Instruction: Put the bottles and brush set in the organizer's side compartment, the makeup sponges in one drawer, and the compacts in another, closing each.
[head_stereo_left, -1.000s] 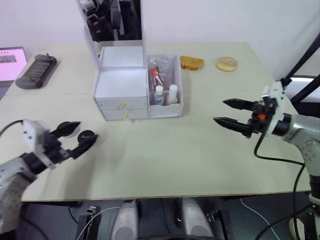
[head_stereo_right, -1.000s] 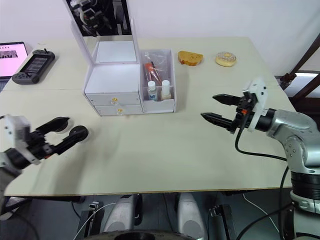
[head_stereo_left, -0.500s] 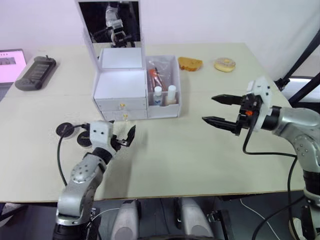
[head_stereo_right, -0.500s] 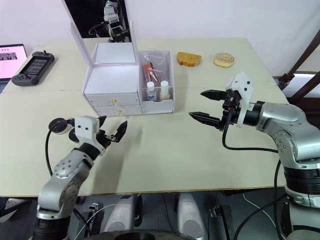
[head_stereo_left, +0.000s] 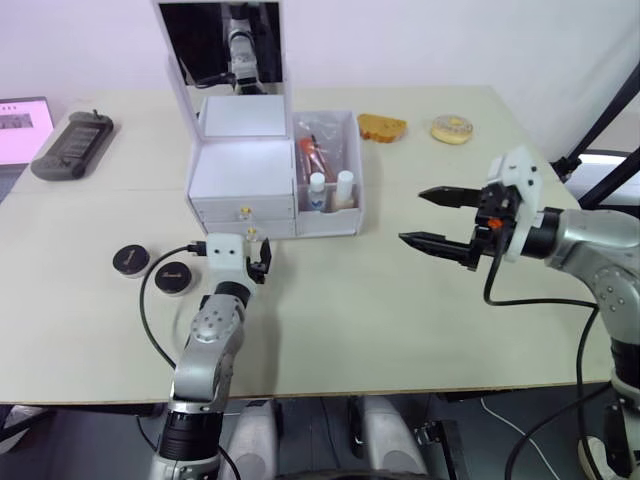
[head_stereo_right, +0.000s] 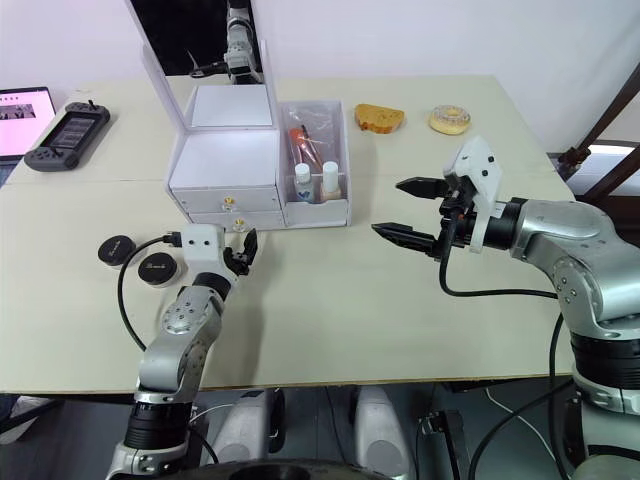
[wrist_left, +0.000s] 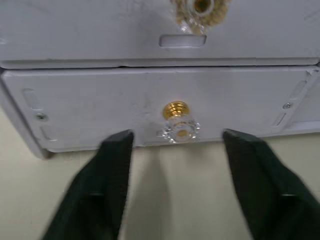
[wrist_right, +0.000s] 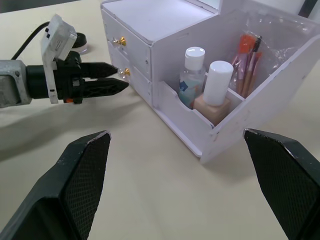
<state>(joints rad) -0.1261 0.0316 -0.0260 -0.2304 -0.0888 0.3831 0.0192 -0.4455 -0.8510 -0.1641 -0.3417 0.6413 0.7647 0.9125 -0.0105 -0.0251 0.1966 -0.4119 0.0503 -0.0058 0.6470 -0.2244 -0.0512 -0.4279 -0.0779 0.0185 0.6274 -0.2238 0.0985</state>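
Note:
The white organizer (head_stereo_left: 243, 170) stands mid-table with its mirror lid up and both drawers shut. In its side compartment (head_stereo_left: 352, 160) stand the two white-capped bottles (head_stereo_left: 317, 190) and the brush set (head_stereo_left: 312, 152). Two black round compacts (head_stereo_left: 130, 259) (head_stereo_left: 173, 277) lie on the table to the front left. My left gripper (head_stereo_left: 258, 258) is at the lower drawer, open, its fingers (wrist_left: 117, 155) on either side of the gold knob (wrist_left: 177, 127) with a gap on each side. Over the table to the organizer's right, my right gripper (head_stereo_left: 411, 215) hovers open and empty. The makeup sponges are out of view.
A dark game console (head_stereo_left: 72, 143) and a lit screen (head_stereo_left: 20, 120) lie at the far left. A piece of bread (head_stereo_left: 383, 126) and a doughnut (head_stereo_left: 452, 128) sit at the back right. The left arm's cable loops near the compacts.
My left arm swung in from the table's front left to the organizer's lower drawer, and its fingers narrowed around the knob. The right gripper drifted slightly left.

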